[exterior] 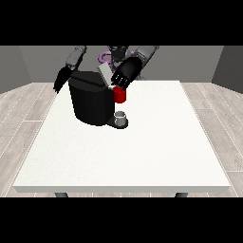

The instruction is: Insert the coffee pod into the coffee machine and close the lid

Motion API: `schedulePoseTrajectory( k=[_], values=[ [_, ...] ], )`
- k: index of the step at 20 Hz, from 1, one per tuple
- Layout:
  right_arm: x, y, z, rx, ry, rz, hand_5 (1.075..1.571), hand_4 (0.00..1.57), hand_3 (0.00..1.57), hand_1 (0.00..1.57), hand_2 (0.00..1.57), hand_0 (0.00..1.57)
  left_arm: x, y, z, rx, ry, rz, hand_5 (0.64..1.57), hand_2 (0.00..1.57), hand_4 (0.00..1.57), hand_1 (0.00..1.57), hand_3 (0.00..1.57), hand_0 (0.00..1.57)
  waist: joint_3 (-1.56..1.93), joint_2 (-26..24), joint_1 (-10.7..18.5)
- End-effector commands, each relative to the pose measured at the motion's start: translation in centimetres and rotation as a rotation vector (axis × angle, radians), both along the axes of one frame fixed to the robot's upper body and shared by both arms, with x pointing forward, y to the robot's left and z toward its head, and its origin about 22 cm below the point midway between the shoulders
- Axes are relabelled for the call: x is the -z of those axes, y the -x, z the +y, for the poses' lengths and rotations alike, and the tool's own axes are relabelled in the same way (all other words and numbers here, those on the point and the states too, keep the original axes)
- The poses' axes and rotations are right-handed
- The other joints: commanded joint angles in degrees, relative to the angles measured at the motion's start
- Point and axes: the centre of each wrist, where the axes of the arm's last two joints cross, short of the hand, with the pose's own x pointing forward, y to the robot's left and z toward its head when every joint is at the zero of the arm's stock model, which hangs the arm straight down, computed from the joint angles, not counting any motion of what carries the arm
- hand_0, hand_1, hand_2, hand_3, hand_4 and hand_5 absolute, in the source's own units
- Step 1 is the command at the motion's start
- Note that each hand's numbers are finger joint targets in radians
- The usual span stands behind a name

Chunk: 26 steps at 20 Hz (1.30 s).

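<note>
While two black hands hung by one squat black coffee machine (91, 102), one small grey thing (121, 116) sat at its base on the white worktop (142, 152).
Fingers (119, 81) of the hand at the view's right (126, 72) curled above one red thing at the machine (119, 95); the hand at the view's left (60, 80) hung with straight fingers.

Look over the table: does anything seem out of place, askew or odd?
Little stands out. The machine has its lid raised at a tilt, with a robot hand at the view's right beside it. A red thing sits at the machine.
</note>
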Motion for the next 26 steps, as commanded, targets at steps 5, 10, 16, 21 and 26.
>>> schedulePoseTrajectory(
  k=[5, 10, 16, 21, 26],
  values=[
    [-1.1, 0.0, -0.8, -0.008, -0.016, -0.042, 1.571, 0.00, 0.00, 0.00, 0.00, 0.00, 1.9, 0.2, 0.9, -0.001, -0.139, -0.085, 1.571, 1.19, 0.00, 1.17, 1.07, 1.17, 0.02, 2.1, -0.8],
    [-2.4, -0.6, 1.2, -0.029, 0.008, -0.044, 1.571, 0.00, 0.00, 0.00, 0.00, 0.00, -2.1, 0.3, 1.9, -0.057, -0.110, -0.093, 1.571, 1.13, 0.00, 1.10, 0.99, 1.10, 0.02, 4.2, -2.3],
    [-2.4, -0.5, 0.3, -0.006, 0.004, -0.068, 1.571, 0.06, 0.00, 0.00, 0.00, 0.00, -0.1, 0.1, 1.5, 0.001, -0.045, -0.156, 1.571, 1.15, 0.00, 1.15, 0.95, 1.15, 0.01, 4.7, -1.4],
    [0.1, 0.4, 0.8, -0.008, 0.022, -0.034, 1.571, 0.10, 0.00, 0.00, 0.00, 0.00, 0.2, 0.0, 0.4, 0.013, -0.049, -0.167, 1.571, 1.20, 0.00, 1.24, 0.97, 1.24, 0.03, 3.5, -1.4],
    [-1.6, -0.7, 2.4, 0.003, 0.033, -0.059, 1.571, 0.22, 0.00, 0.00, 0.00, 0.00, -2.1, 0.1, 0.0, 0.037, -0.053, -0.197, 1.571, 1.22, 0.00, 1.25, 0.94, 1.25, 0.03, 5.0, -0.7]
  ],
)
